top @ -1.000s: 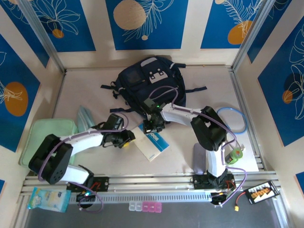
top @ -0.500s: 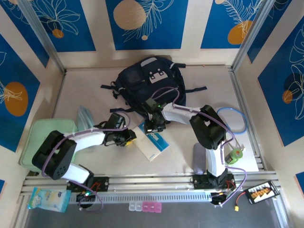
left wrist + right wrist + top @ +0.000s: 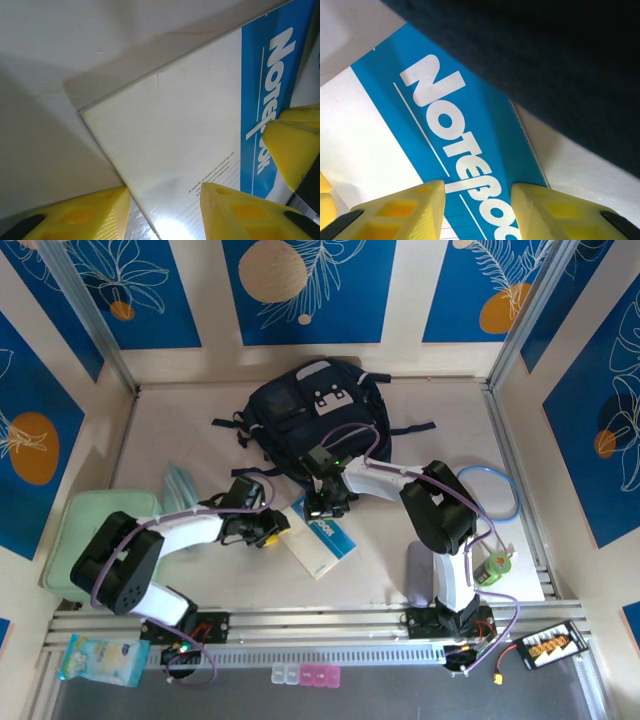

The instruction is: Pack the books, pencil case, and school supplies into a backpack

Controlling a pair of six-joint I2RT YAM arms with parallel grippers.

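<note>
1. The notebook (image 3: 322, 538) lies flat on the surface (image 3: 180, 445), its far end against the backpack (image 3: 300, 405).
2. Left hand (image 3: 165, 192): fingers apart, straddling the notebook's corner.
3. Right hand (image 3: 477, 192): fingers apart above the notebook's blue band.

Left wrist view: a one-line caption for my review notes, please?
Left gripper, open, straddling an edge of the white-and-blue notebook flat on the table.
</note>
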